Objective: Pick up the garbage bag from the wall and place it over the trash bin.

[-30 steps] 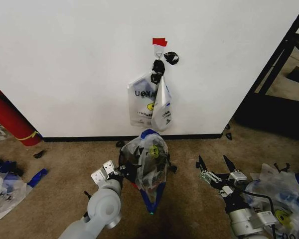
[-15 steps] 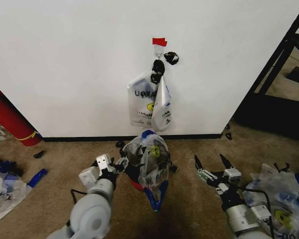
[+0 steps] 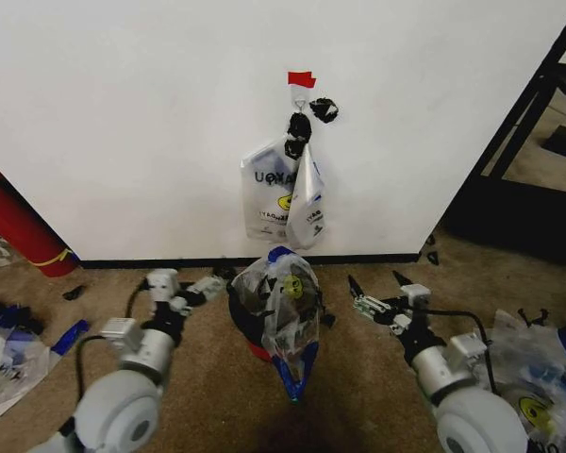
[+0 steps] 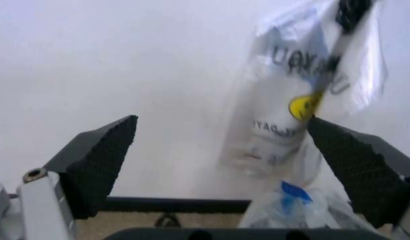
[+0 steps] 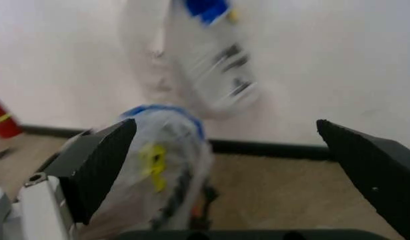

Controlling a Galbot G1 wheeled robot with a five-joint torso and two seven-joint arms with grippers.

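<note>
**Bag draped on the bin, end effectors flanking it**

Left end effector point(image 3: 184, 288) sits high over the brown carpet, fingers spread wide, just left of the small black trash bin point(image 3: 242, 321). The thin see-through garbage bag with blue handles point(image 3: 281, 307) covers that bin, below the white wall point(image 3: 123, 123). Right end effector point(image 3: 379, 291) gapes wide, just right of it.

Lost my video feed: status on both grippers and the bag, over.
Left gripper open, empty, left of trash bin. Right gripper open, empty, on its right. Garbage bag draped over bin. Nothing in the way.
</note>
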